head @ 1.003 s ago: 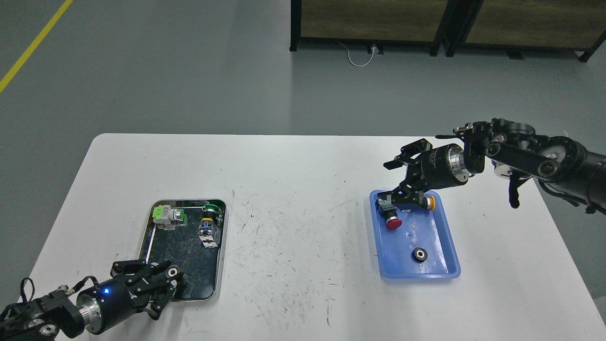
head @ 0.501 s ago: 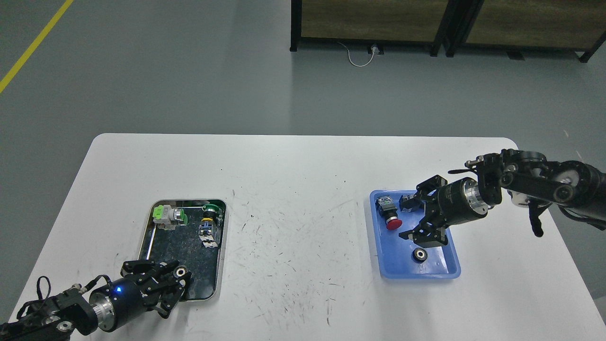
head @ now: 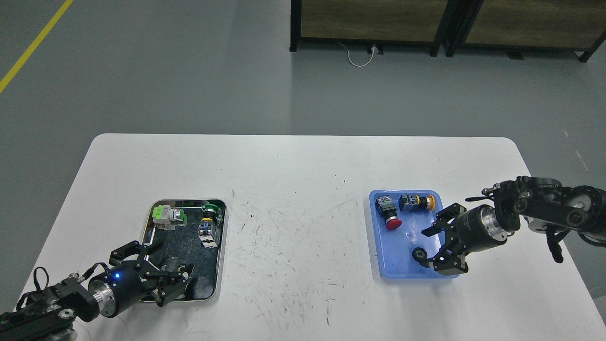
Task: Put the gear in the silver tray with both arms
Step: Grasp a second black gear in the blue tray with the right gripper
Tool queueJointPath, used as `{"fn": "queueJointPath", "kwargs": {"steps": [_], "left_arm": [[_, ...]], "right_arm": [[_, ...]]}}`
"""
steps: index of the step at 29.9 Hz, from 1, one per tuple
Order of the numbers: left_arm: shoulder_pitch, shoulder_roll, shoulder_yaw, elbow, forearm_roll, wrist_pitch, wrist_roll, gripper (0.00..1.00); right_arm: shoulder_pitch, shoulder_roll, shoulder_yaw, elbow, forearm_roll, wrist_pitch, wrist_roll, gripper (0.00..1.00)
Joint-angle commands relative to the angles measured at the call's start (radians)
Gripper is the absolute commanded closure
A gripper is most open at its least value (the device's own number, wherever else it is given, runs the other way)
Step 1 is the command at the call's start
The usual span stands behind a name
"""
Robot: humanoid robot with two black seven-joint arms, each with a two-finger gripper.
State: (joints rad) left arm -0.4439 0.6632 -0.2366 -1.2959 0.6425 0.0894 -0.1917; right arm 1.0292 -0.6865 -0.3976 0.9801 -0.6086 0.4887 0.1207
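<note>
Black left tool (head: 158,271) spread over silver tray (head: 220,246); right tool (head: 438,251) agape beside gear (head: 418,254).

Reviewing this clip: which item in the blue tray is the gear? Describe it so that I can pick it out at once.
Start at the blue tray on the right of the white table. The gear lies in its near half, just left of the open right hand. Unlike the red-capped push button and the yellow-capped one at the far end, it is a small, flat black ring with a pale centre.

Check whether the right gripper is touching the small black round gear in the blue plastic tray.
Cannot tell. In the head view the right gripper sits against the gear; no clear gap or contact shows.
</note>
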Motion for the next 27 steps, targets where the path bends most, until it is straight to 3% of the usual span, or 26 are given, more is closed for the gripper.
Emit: {"fn": "queueJointPath", "kwargs": {"steps": [1,14,27], "left_arm": [[-0.001,0.009,-0.041,-0.008,-0.001,0.001,-0.002,0.03],[-0.015,0.104,-0.214,-0.013,-0.003,-0.039,0.006,0.02],[-0.032,0.136,-0.254,0.003,-0.033,-0.071,0.012,0.03]], "right_arm": [[-0.017,0.018,0.006,-0.038,0.0,0.0,0.0,0.23],[-0.066,0.113,0.037,-0.121,-0.005,0.0,0.0,0.24],[-0.063,0.093,0.029,-0.112,-0.013,0.0,-0.01,0.39]]}}
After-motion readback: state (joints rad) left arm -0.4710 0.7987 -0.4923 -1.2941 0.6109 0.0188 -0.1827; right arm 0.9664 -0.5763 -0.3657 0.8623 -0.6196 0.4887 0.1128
